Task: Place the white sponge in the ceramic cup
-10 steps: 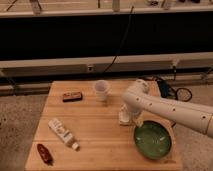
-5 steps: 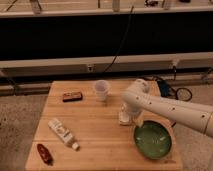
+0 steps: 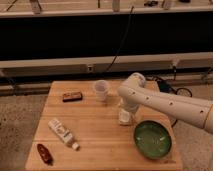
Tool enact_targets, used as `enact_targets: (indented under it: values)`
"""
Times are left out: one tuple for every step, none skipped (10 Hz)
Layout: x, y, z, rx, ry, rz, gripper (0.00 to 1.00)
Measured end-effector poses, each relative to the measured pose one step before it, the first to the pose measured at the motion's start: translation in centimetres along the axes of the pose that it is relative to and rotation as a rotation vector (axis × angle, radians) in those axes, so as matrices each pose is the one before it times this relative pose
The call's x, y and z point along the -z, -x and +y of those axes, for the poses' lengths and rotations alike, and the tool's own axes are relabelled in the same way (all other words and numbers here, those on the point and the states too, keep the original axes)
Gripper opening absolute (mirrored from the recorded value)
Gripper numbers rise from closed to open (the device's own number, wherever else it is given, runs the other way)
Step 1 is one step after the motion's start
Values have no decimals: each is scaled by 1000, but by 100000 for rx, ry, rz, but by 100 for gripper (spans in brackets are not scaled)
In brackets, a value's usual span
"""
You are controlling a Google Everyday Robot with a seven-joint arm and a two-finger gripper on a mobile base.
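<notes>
The white sponge (image 3: 125,119) lies on the wooden table (image 3: 95,130), right of centre. My gripper (image 3: 125,111) points straight down onto it from the white arm (image 3: 165,102) that reaches in from the right. Its fingers stand open above the sponge, and the sponge's top is partly hidden by them. The ceramic cup (image 3: 101,89) stands upright near the table's back edge, a short way left of and behind the gripper.
A green bowl (image 3: 152,140) sits at the front right, close to the sponge. A white labelled bottle (image 3: 62,133) lies at the front left, with a reddish-brown object (image 3: 45,153) near the front left corner. A brown bar (image 3: 72,96) lies left of the cup.
</notes>
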Motion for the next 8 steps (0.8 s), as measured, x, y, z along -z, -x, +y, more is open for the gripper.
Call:
enact_targets:
  values:
    - [-239,52,-254,1818,-3,-933,80]
    - [-290,34,-252,1408,-54,-673,80]
    - [-441,86,-296,1488,39,-861,80]
    - [-829,-40,-186,1526,63,-1544,80]
    - [-732,-109,4,1003,135,-1260,80]
    - [-763,-112,-54,937,151,-1205,80]
    - [-733,-118,-133,905,348,-956,80]
    - [-791,-93,-63,784,595,-960,80]
